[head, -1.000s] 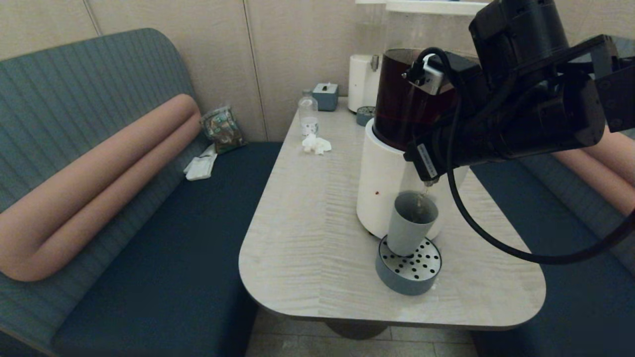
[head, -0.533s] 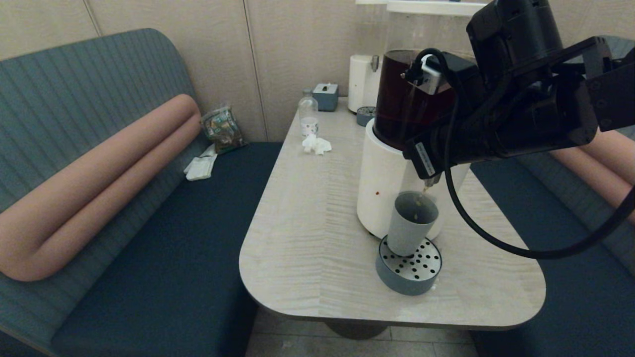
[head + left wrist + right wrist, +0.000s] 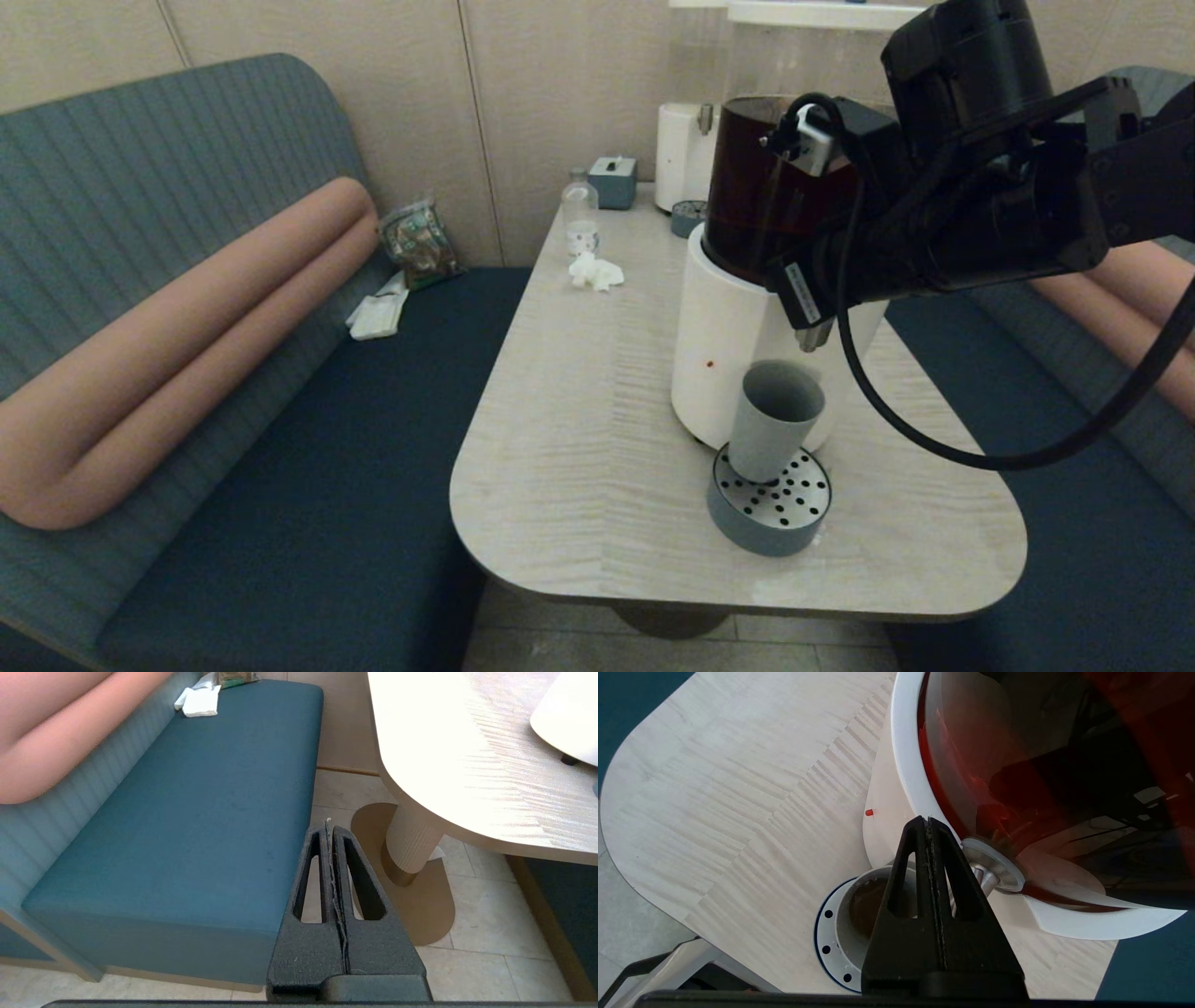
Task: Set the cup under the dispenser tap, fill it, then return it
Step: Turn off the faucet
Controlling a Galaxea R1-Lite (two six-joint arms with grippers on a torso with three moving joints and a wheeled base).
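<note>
The grey-green cup [image 3: 775, 418] stands upright on the round perforated drip tray [image 3: 771, 511], right under the steel dispenser tap [image 3: 813, 337]. In the right wrist view the cup [image 3: 859, 905] holds brown liquid and the tap [image 3: 986, 876] shows beside the fingers. My right gripper [image 3: 801, 299] is shut and empty. It hovers just above the tap, against the dark tank [image 3: 761, 191]. My left gripper [image 3: 328, 828] is shut and hangs low beside the bench seat, out of the head view.
At the table's far end stand a smaller white dispenser [image 3: 680, 154], a clear bottle [image 3: 580, 217], a grey tissue box [image 3: 612, 180] and a crumpled tissue [image 3: 595, 271]. Blue benches [image 3: 308, 448] flank the table [image 3: 579, 448]. The drip tray is near the table's front edge.
A thin stream ran from the tap into the cup one second ago and has stopped. My right gripper has shifted slightly sideways near the tap. The cup has not moved.
</note>
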